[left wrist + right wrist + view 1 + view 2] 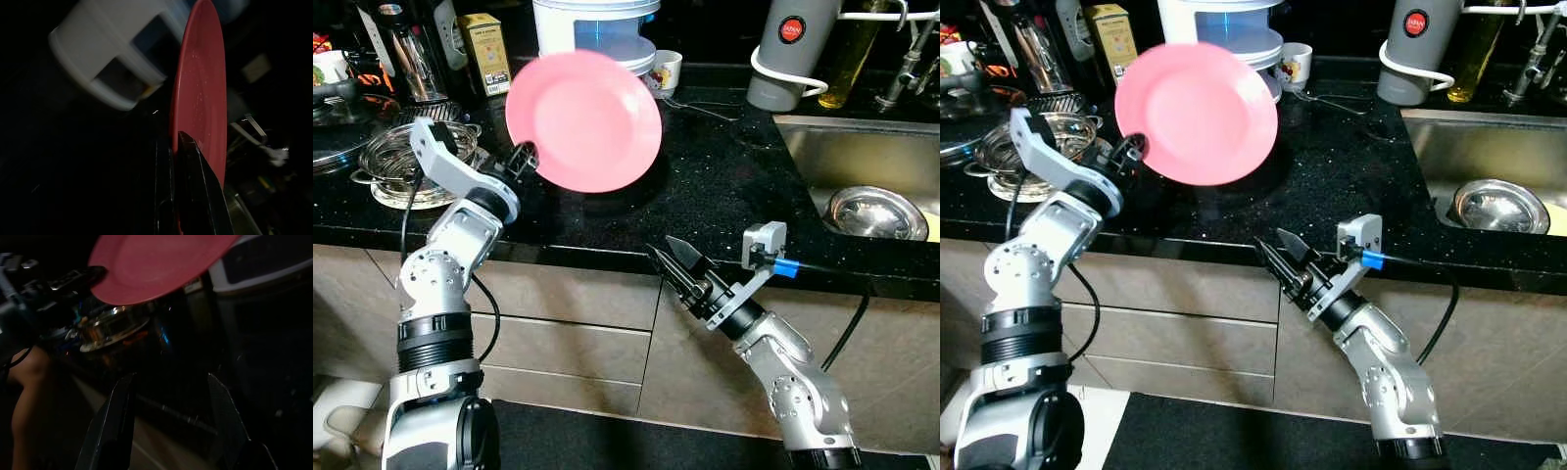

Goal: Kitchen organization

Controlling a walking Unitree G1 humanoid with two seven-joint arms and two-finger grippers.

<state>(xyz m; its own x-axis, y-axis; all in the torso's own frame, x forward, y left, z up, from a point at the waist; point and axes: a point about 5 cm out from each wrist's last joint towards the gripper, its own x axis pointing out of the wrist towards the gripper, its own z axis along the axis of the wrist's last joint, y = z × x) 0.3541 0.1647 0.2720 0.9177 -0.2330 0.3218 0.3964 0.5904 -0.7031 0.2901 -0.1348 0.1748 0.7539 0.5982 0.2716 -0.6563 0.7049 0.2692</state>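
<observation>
Round pink plate [584, 119], smooth and glossy, is held tilted on edge above the black speckled countertop [724, 186], in front of the white and blue stacked container [597, 29]. The left gripper [525, 157] is clenched on the plate's lower left rim; the left wrist view shows its fingers [193, 161] pinching either side of the thin edge. I judge the plate stiff, fairly light and breakable, and slick enough to swing or slip in a rim pinch, so a grip set deeper over the rim would be safer. The right gripper [677, 262] is held near the counter edge with its fingers spread and nothing between them. The head views give the steel sink [862, 166] off to the right and the steel bowls [406, 157] behind the left arm. The right wrist view looks up at the plate's front face, which the head views also give
</observation>
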